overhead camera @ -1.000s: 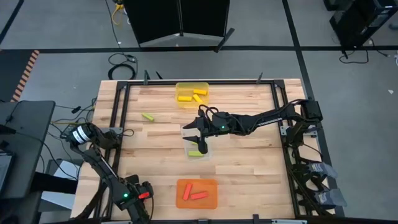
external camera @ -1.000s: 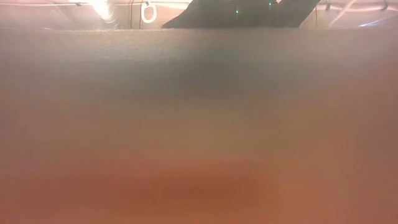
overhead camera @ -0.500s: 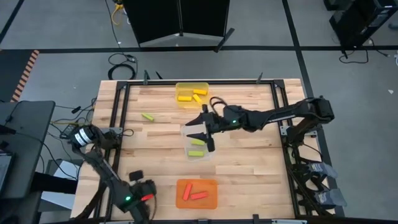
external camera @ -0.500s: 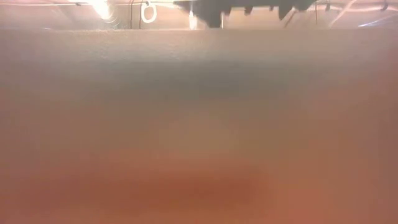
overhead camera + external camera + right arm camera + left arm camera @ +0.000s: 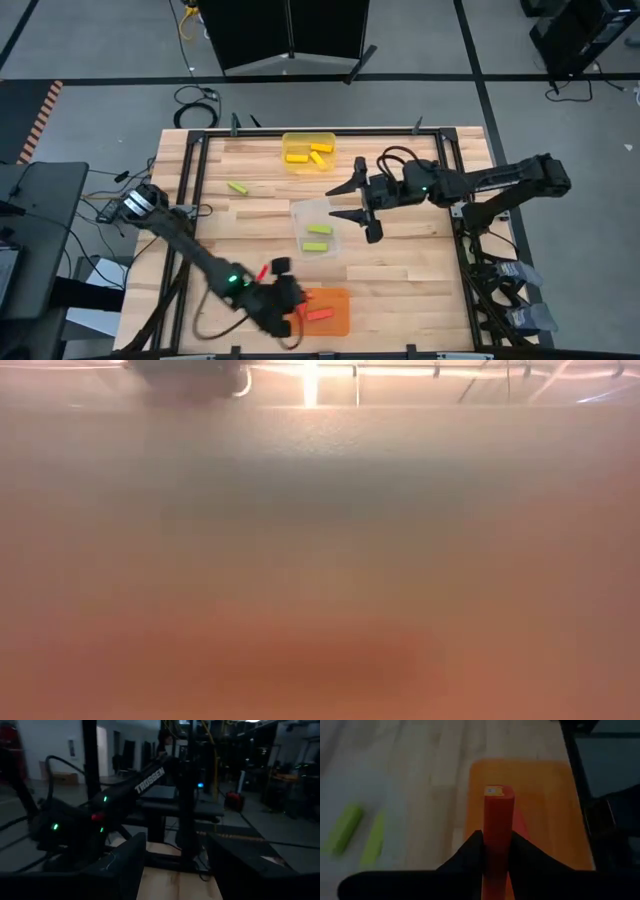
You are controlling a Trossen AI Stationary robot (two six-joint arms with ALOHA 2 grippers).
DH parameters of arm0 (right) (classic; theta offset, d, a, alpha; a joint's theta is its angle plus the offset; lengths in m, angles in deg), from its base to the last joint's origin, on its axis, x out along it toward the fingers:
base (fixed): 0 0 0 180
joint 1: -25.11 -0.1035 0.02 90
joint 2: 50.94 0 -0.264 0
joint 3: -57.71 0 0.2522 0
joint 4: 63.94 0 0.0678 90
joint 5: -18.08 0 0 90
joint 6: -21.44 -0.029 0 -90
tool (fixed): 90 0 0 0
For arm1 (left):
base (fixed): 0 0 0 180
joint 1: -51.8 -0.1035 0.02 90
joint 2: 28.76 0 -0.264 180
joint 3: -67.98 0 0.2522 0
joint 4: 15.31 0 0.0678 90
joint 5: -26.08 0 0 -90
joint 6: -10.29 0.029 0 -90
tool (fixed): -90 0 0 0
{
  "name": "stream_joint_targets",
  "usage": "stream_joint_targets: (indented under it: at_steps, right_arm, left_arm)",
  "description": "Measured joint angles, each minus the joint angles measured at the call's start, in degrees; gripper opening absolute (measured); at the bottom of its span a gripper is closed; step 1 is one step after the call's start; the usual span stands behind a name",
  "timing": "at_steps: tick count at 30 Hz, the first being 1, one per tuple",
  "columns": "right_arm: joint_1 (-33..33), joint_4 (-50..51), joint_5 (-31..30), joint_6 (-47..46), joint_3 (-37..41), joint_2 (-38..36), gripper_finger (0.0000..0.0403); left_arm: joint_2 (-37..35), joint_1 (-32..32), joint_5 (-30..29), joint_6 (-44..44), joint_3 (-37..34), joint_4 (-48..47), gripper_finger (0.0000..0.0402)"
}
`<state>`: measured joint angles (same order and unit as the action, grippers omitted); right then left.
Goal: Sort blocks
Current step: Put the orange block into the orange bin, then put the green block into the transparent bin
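Note:
My left gripper (image 5: pixel 288 300) is at the left edge of the orange tray (image 5: pixel 340 322) and is shut on a red block (image 5: pixel 497 815). More red blocks (image 5: pixel 320 314) lie in that tray. My right gripper (image 5: pixel 360 207) hangs open and holds nothing, just right of the clear tray (image 5: pixel 300 212). Two lime green blocks (image 5: pixel 317 238) lie in the clear tray. Yellow blocks (image 5: pixel 308 154) lie in the yellow tray (image 5: pixel 326 136) at the far edge. One green block (image 5: pixel 237 187) lies loose on the table at the far left. My left gripper pinches the red block's two long sides (image 5: pixel 497 851) between its two fingers (image 5: pixel 470 850). The fingers lie across the block. Less than half of its length sticks out past the fingertips, with the free end (image 5: pixel 493 791) over the orange tray.
A black frame (image 5: pixel 195 180) runs round the wooden tabletop. Bare wood lies between the trays and at the near right (image 5: pixel 410 290). A blurred orange surface (image 5: pixel 320 610) close to the camera fills the low view.
My left gripper has swung from the table's near left corner toward the right edge, up to the orange tray. My right gripper has drawn back from over the clear tray toward the table's right edge. A second green block now shows in that tray.

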<state>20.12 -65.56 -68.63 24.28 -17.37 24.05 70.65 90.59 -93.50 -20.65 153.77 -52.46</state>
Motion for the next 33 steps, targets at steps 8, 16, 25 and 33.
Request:
stream_joint_targets:
  at_steps: [8, 16, 25, 33]
  right_arm:
    - [-1.89, 4.85, -4.38, 0.38, 0.00, -2.43, 0.0220]
    - [-1.56, 5.71, -5.43, 0.06, 0.00, -0.72, 0.0220]
    - [3.16, 9.06, -6.00, -8.14, -2.08, 4.74, 0.0220]
    - [8.73, 15.82, -5.11, -8.53, -16.45, 18.80, 0.0220]
  left_arm:
    - [5.74, -6.14, 14.71, 6.49, -0.07, 5.98, 0.0065]
    - [6.77, -5.72, 16.02, 5.45, 0.24, 7.42, 0.0172]
    - [-2.51, -1.19, 3.16, 12.56, 0.83, 10.46, 0.0268]
    - [-16.41, 6.70, -16.67, 19.97, 0.81, 7.42, 0.0239]
